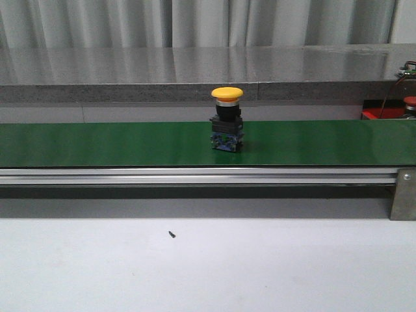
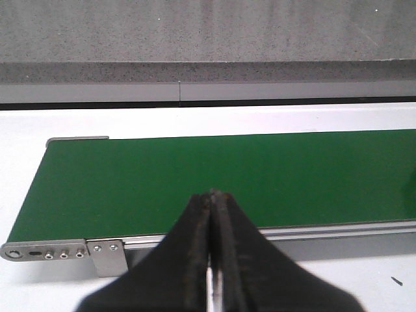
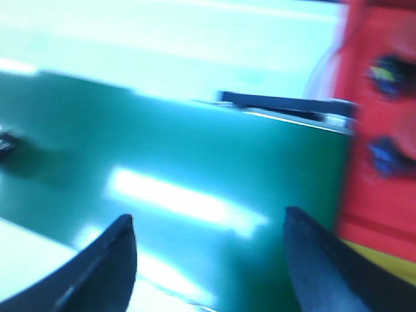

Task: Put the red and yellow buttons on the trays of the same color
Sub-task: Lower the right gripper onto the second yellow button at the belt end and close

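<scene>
A yellow button, a yellow domed cap over a dark body, stands upright on the green belt near its middle. At the far right, a red button sits on the red tray, of which only a small part shows. My left gripper is shut and empty, over the near edge of the belt. The right wrist view is blurred. In it my right gripper is open and empty above the belt, next to the red tray holding two blurred buttons.
A metal rail runs along the belt's front, with a bracket at the right. A grey ledge runs behind the belt. A yellow strip shows beside the red tray. A thin wire hangs near the red tray.
</scene>
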